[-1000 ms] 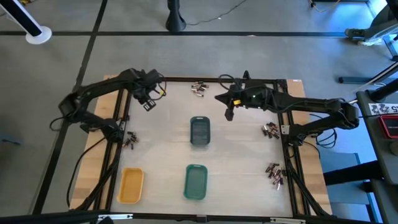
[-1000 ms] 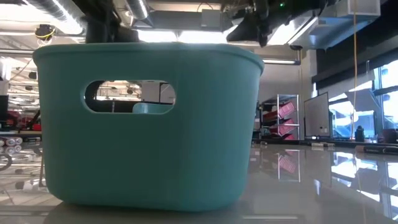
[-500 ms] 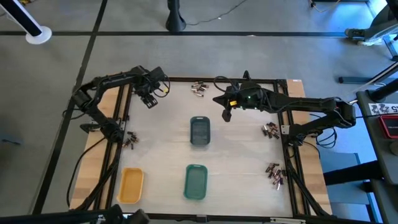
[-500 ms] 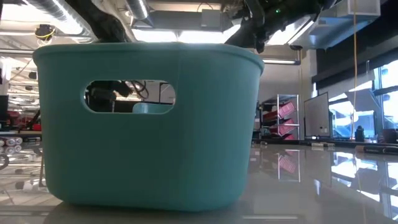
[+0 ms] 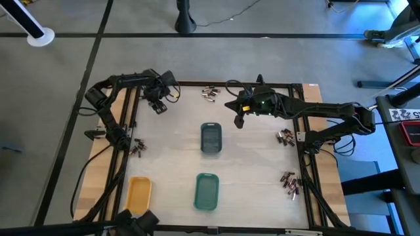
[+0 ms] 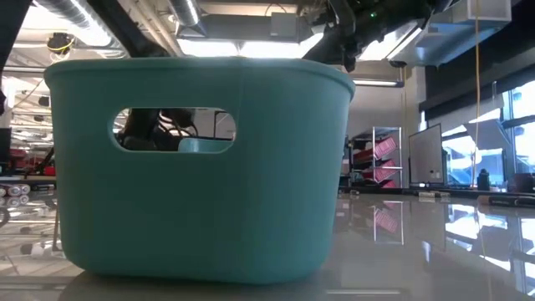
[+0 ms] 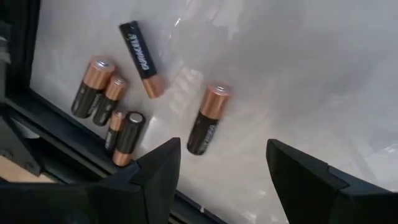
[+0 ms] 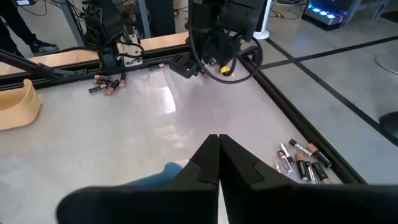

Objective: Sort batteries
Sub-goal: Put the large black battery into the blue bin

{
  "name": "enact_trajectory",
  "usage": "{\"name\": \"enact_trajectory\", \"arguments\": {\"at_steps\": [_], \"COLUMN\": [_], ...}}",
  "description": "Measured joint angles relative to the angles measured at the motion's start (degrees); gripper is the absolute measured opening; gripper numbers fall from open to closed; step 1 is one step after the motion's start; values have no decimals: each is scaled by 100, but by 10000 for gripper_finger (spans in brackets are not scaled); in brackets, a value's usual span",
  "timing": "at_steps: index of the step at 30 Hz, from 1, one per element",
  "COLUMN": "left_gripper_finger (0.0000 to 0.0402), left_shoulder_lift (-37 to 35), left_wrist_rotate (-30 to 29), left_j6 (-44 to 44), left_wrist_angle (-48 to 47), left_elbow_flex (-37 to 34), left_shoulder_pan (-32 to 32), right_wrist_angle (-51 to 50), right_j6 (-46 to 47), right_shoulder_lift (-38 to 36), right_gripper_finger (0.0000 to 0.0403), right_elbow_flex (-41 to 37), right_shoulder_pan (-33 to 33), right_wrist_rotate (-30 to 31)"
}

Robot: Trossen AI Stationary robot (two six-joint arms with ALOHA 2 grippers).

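Left gripper [image 5: 156,105] open above the table's far-left area; right gripper [image 5: 240,120] closed and empty.

In the left wrist view the fingers stand apart, holding nothing, over six copper-and-black batteries [image 7: 204,119] lying loose on the white table [image 5: 170,157] beside its dark frame rail. Other battery clusters lie at the far edge [image 5: 209,94], the left edge [image 5: 136,147] and the right edge [image 5: 285,136]. The right gripper hangs near the grey-blue tray [image 5: 210,138], which sits at table centre; the green tray [image 5: 207,192] and yellow tray [image 5: 138,195] sit along the near side.
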Motion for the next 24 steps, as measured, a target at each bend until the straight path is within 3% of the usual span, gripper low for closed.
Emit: {"name": "enact_trajectory", "arguments": {"at_steps": [12, 24], "left_gripper_finger": [217, 187], "left_shoulder_lift": [10, 274], "left_wrist_rotate": [585, 473], "left_j6": [143, 442], "left_wrist_angle": [235, 226], "left_elbow_flex": [7, 9], "left_shoulder_pan": [431, 220], "right_wrist_angle": [-2, 0], "right_j6": [23, 42], "right_shoulder_lift": [0, -2], "right_gripper_finger": [5, 5], "right_elbow_flex": [-2, -2], "right_shoulder_pan": [0, 0], "right_wrist_rotate": [0, 0]}}
